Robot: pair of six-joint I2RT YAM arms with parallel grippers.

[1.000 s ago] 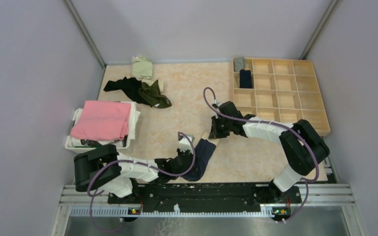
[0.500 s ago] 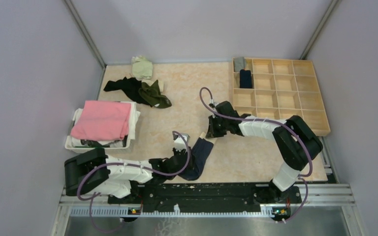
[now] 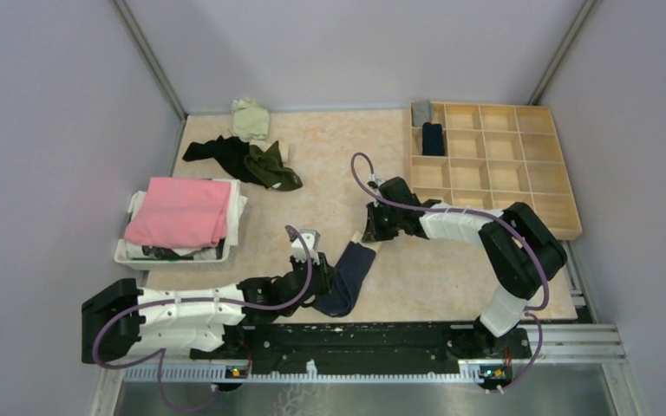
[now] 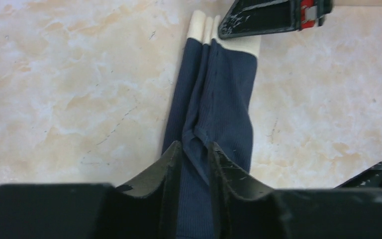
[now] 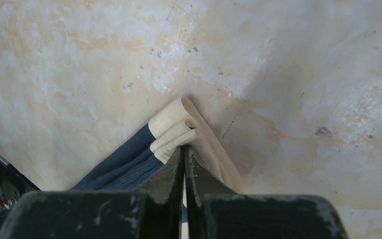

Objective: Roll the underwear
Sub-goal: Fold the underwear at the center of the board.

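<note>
A navy underwear point(image 3: 348, 274) with a beige waistband lies folded into a long narrow strip on the marbled table, near the front middle. My right gripper point(image 3: 369, 236) is shut on the beige waistband point(image 5: 178, 125) at the strip's far end, its tips point(image 5: 184, 148) pinching the folded layers. My left gripper point(image 3: 319, 282) is at the strip's near end. Its fingers point(image 4: 195, 147) stand slightly apart above the navy cloth point(image 4: 219, 114), which lies loose below them. The right gripper's finger point(image 4: 273, 15) shows at the top of the left wrist view.
A white basket point(image 3: 127, 255) holding a folded pink cloth point(image 3: 182, 212) stands at the left. Dark and olive underwear point(image 3: 251, 163) lie heaped at the back, with a pale green piece point(image 3: 250, 119) behind. A wooden compartment tray point(image 3: 520, 165) at back right holds a grey roll point(image 3: 421, 113) and a navy roll point(image 3: 433, 139).
My left gripper's jaws have parted from their grip on the navy end, and the left arm has swung back to the left. The right gripper has shifted slightly left, still holding the waistband.
</note>
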